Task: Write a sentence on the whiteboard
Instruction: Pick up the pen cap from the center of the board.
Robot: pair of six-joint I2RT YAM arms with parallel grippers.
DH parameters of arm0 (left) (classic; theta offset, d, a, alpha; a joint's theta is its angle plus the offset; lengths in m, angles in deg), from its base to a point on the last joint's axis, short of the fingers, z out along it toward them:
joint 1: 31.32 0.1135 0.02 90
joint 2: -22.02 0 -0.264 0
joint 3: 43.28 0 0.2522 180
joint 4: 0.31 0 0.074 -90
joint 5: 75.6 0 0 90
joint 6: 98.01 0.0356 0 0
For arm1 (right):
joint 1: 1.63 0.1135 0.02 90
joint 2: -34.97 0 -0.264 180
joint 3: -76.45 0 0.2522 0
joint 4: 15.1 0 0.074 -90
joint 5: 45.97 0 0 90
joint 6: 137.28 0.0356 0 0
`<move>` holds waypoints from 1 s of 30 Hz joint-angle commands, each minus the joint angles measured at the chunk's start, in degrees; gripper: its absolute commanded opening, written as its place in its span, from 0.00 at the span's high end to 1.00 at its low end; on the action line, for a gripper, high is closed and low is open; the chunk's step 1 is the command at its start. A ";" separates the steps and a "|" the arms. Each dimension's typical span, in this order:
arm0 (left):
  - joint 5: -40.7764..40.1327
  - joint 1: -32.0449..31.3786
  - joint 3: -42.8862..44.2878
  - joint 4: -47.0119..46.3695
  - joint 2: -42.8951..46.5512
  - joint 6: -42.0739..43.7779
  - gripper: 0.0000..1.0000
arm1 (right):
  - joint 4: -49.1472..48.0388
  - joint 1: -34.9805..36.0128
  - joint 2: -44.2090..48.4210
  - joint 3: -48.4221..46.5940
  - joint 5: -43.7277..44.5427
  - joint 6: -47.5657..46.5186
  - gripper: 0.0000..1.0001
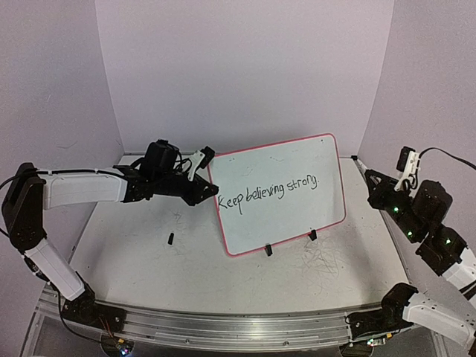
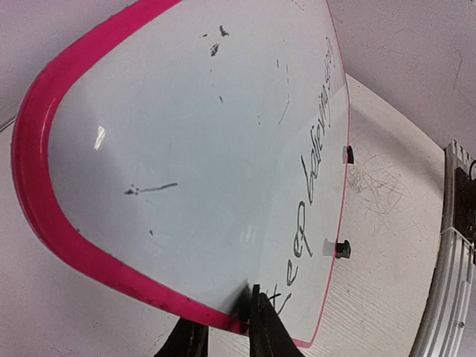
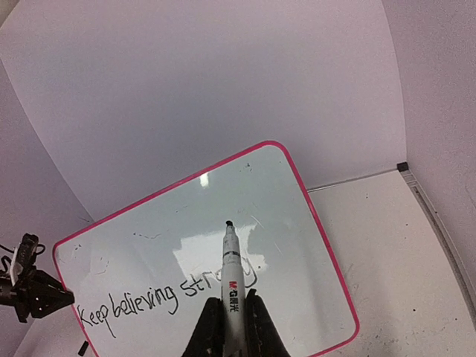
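the whiteboard (image 1: 291,167) stands on its long lower edge toward the back of the surface (image 1: 141,256), leaning back a little, its pink-red rim showing all round. two small black clips (image 1: 268,250) sit under that lower edge, one near the middle and one toward the right corner. the sentence (image 1: 268,192) runs in a single line of thin black letters across the middle of the board, climbing slightly to the right, and reads "keep believing strong."

the left gripper (image 2: 224,327) is at the board's left edge, nearer the upper corner and just beside the first letter. in the left wrist view its two dark fingers (image 2: 264,327) lie one on each side of the pink rim, with the rim between them - whether they press on it or merely straddle it i cannot tell.

the right gripper (image 3: 232,301) is off to the right, well apart from the board. its jaws are clamped on a white marker (image 3: 230,260) with a red logo on the barrel; the black tip points away from the gripper toward the board, lined up in the right wrist view with the word "strong" but not touching the board.

a few faint stray marks (image 2: 149,189) dot the bare upper part of the board. on the surface in front, a small black piece (image 1: 171,239) lies alone to the left of the board's lower corner, and a patch of grey scribble (image 1: 321,260) marks the surface just below the right-hand clip.
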 commanded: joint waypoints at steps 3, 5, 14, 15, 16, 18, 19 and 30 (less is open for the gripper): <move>-6.02 0.43 2.45 2.42 -0.36 3.34 0.70 | -0.16 -0.20 1.54 -0.27 -2.36 0.34 1.00; -5.77 0.37 2.48 2.42 0.35 2.78 0.64 | -0.13 -0.24 1.31 -0.06 -2.54 0.17 1.00; -9.24 0.18 0.21 3.62 11.53 -3.50 0.34 | -0.47 -0.23 -1.44 -0.55 -3.62 -3.13 1.00; -10.59 0.20 -1.06 3.88 13.96 -5.39 0.32 | -0.60 -0.21 -2.15 -0.60 -4.19 -3.48 1.00; -12.20 0.22 -3.10 3.99 17.20 -7.29 0.30 | -0.88 -0.24 -2.70 -0.58 -4.84 -3.84 1.00; -15.30 0.26 -7.13 4.24 21.94 -12.08 0.27 | -1.45 -0.20 -4.09 -0.24 -6.28 -4.24 1.00; -17.12 0.26 -9.09 5.01 25.10 -14.70 0.25 | -1.75 -0.23 -4.84 0.11 -7.05 -4.39 1.00; -23.06 5.11 -16.11 19.06 18.71 -31.68 0.25 | -9.40 0.51 -14.39 0.91 -18.85 -4.30 1.00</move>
